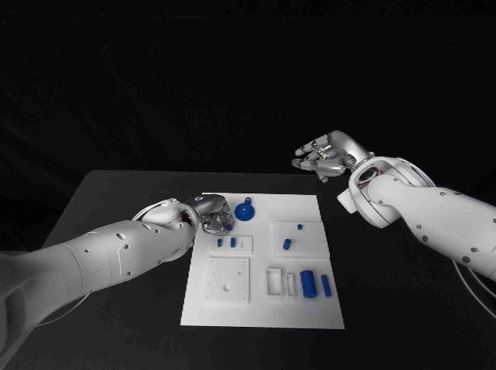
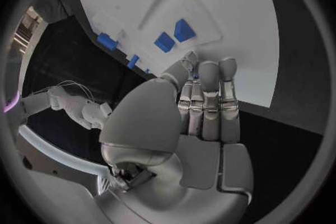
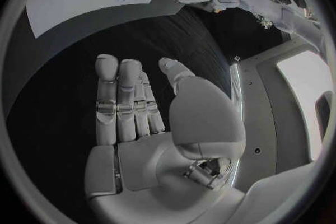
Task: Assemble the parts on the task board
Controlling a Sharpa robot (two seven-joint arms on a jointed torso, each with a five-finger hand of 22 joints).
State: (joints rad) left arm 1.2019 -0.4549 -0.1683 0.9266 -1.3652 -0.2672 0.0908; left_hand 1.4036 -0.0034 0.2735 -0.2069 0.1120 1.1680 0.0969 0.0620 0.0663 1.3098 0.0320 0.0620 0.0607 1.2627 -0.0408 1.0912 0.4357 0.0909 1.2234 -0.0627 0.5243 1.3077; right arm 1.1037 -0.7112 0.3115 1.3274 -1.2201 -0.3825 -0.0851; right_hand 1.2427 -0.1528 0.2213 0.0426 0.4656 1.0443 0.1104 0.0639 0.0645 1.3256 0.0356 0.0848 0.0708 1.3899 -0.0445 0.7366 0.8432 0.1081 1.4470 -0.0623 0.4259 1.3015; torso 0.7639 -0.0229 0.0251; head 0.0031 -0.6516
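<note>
White task board [image 1: 315,312] lies mid-table, long axis running away from the robot. Left hand [image 1: 211,215] sits over the board's far-left corner, fingers straight and side by side, a small blue part [image 2: 164,41] pinched between thumb and fingertips. Round blue part [image 1: 244,210] with a stub pointing away from the robot sits right next to that hand. Blue cylinder [image 1: 308,283] near the board's near-right end lies lengthwise along the board. Right hand [image 1: 325,156] is raised beyond the board's far-right corner, well apart, fingers together, empty.
</note>
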